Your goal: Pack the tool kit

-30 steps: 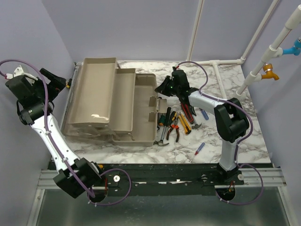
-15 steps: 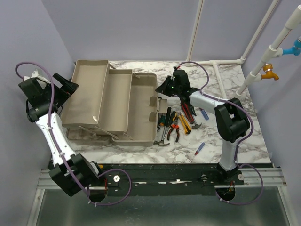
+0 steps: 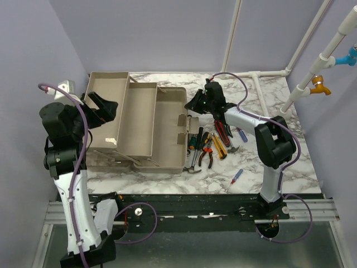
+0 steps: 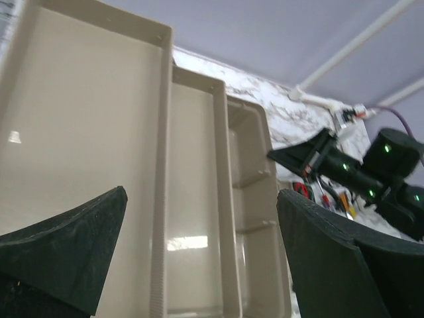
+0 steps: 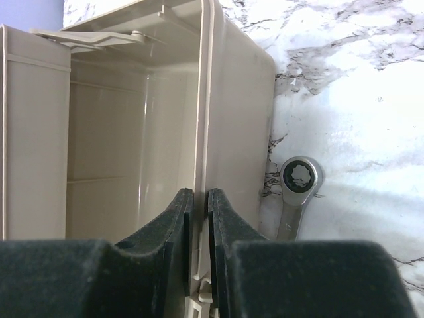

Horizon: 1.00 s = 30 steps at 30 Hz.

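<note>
Steadying the open toolbox (image 5: pixel 232 112), the right pincer (image 5: pixel 200 199) nips its right wall, almost closed, while the left pincer (image 4: pixel 201 199) hangs wide and empty above its trays (image 4: pixel 86 132); loose tools (image 3: pixel 209 146) just right of it, by judgement, await loading next.

My white marbled table (image 3: pixel 290 162) carries my open beige plastic toolbox (image 3: pixel 167 134), loose hand tools (image 3: pixel 209 148) heaped just right of it, and a small blue-and-red screwdriver (image 3: pixel 237 176) farther right.
</note>
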Motion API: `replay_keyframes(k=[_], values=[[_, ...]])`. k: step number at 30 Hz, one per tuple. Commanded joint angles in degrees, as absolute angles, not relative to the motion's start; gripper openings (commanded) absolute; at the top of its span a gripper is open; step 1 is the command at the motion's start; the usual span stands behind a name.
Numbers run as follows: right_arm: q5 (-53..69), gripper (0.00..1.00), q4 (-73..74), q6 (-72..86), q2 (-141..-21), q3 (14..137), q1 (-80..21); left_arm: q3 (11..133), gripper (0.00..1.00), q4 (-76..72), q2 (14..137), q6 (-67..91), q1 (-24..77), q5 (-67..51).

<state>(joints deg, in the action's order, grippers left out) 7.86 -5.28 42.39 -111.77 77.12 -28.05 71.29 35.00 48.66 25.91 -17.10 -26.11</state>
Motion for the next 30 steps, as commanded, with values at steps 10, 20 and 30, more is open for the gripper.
replay_keyframes(k=[10,20,30], values=[[4.5,0.51,-0.7,39.8,-112.3,79.4,-27.2,55.5,0.98,50.4,29.3,32.0,7.1,-11.8],[3.9,0.55,-0.6,40.2,-111.9,78.3,-27.2,50.2,0.99,58.8,22.9,39.8,8.4,1.2],[3.3,0.54,-0.1,40.3,-115.9,82.4,-27.2,44.1,0.98,50.0,24.4,37.8,8.4,2.0]])
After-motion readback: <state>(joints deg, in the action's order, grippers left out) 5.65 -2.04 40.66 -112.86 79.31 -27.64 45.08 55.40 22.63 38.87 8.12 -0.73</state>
